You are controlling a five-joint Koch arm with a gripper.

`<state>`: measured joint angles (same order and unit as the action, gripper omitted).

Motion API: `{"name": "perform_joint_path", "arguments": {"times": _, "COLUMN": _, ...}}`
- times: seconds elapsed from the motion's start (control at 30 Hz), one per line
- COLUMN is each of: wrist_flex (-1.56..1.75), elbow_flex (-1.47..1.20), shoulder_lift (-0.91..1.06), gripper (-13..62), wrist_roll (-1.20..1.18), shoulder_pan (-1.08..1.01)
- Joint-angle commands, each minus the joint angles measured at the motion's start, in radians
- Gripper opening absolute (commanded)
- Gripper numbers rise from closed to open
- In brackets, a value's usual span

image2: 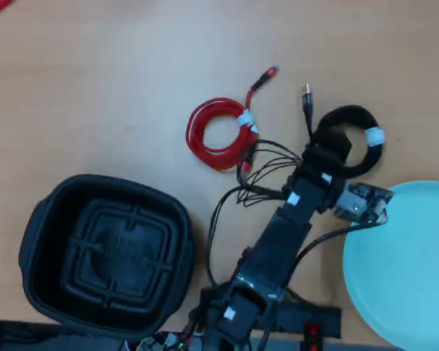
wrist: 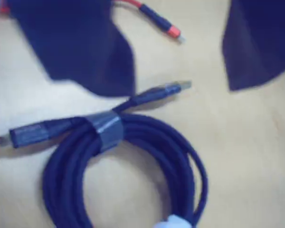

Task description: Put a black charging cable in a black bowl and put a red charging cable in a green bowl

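The black charging cable [wrist: 152,130] is a coiled ring with a dark band and a white tie, lying on the tan table; its metal-tipped plug points right in the wrist view. Overhead it [image2: 355,117] lies at the right, just above the green bowl [image2: 417,285]. My gripper [wrist: 178,88] is open, with one dark jaw to each side above the coil; overhead it [image2: 328,152] sits over the coil's lower left part. The red charging cable [image2: 216,135] lies coiled to the left; its plug end [wrist: 172,31] shows between the jaws. The black bowl [image2: 36,219] stands at the lower left.
The arm [image2: 278,241] rises from its base at the bottom edge, with thin black wires [image2: 260,172] looping beside the red coil. A small circuit board [image2: 362,201] sits at the green bowl's rim. Bare table fills the upper part of the overhead view.
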<state>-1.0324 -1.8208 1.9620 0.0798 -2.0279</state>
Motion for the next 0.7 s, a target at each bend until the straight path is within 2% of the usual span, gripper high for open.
{"name": "perform_joint_path", "arguments": {"times": 0.0, "wrist_flex": -0.058, "elbow_flex": 0.199, "shoulder_lift": -0.046, "gripper": 17.1, "wrist_roll": -0.020, "shoulder_pan": -0.015}}
{"name": "perform_joint_path", "arguments": {"times": 0.4, "wrist_flex": -0.442, "elbow_flex": 0.557, "shoulder_lift": -0.393, "gripper": 17.1, "wrist_roll": -0.067, "shoulder_pan": -0.046}}
{"name": "perform_joint_path", "arguments": {"times": 0.53, "wrist_flex": -0.469, "elbow_flex": 0.617, "shoulder_lift": -0.442, "gripper": 18.8, "wrist_roll": -0.091, "shoulder_pan": -0.029}}
{"name": "perform_joint_path", "arguments": {"times": 0.67, "wrist_flex": -0.471, "elbow_flex": 0.618, "shoulder_lift": -0.442, "gripper": 23.6, "wrist_roll": -0.095, "shoulder_pan": -0.029}}
